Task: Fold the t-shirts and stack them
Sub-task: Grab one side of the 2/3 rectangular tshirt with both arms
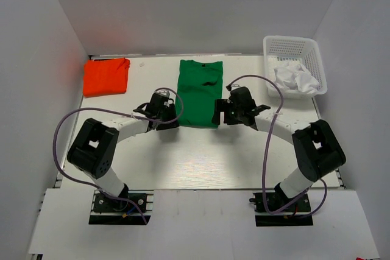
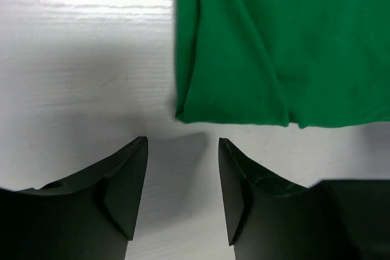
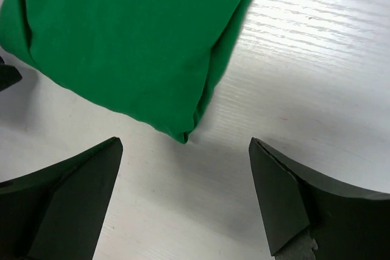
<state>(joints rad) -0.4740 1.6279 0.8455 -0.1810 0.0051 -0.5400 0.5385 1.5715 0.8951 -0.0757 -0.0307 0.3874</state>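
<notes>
Green t-shirt (image 1: pixel 199 92) flat between left tool (image 2: pixel 183 144) and right tool (image 3: pixel 186 144)

**Shirt cropped, fingertips out of sight**

Ahead of the left gripper (image 2: pixel 183 142), the green t-shirt (image 2: pixel 274 47) runs off the top and right edges, and only its near corner shows. Ahead of the right gripper (image 3: pixel 186 143), it runs off the top and left. Overhead, both grippers' fingertips are hidden under their own bodies. The white bundle (image 1: pixel 295 78) in the basket (image 1: pixel 294 42) is too crumpled to identify.
</notes>
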